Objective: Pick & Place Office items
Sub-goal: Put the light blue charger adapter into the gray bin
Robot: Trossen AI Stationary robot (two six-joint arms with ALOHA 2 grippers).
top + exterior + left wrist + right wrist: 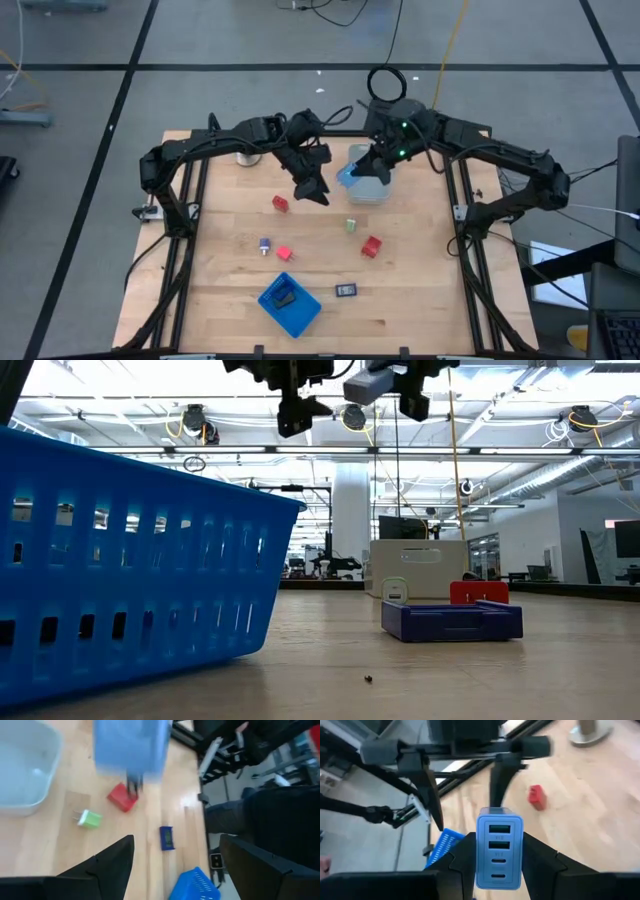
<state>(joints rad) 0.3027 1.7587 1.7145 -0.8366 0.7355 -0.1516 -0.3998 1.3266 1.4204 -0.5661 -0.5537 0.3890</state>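
Pale blue and boxy, a charger block [499, 849] with four ports down its face sits clamped between the fingers of the right claw [499, 870], which hangs over the clear bin [368, 186] near the far edge of the table [420, 270]. From above, that same blue piece [347, 176] shows only as a small patch at the bin's left rim, under the right claw [372, 168]. Tiny marks sit beside the ports, too small to read

Just to the left, the left claw [312, 190] hovers above the wood with its fingers spread apart and nothing between them. Its own camera looks past both dark fingers [107, 865] at the blue charger [131, 745] held up in front, and beyond it at a red block [122, 798], a green plug [89, 818] with two metal prongs, and a small dark blue piece [166, 838] whose face carries markings I cannot make out

On the table lie more pieces: a red block [280, 204] left of centre, a second one [284, 254] nearer the front with a small purple bit [264, 246] just beside it, a third red block [371, 246] to the right, and a flat dark rectangle [346, 290] near the front edge. Close to that rectangle stands a blue basket [290, 306] with something dark inside

The table-level camera adds the basket's slotted wall [130, 600] filling its left side, a flat dark blue piece [451, 619] with a red block [478, 592] behind it, and both claws high overhead
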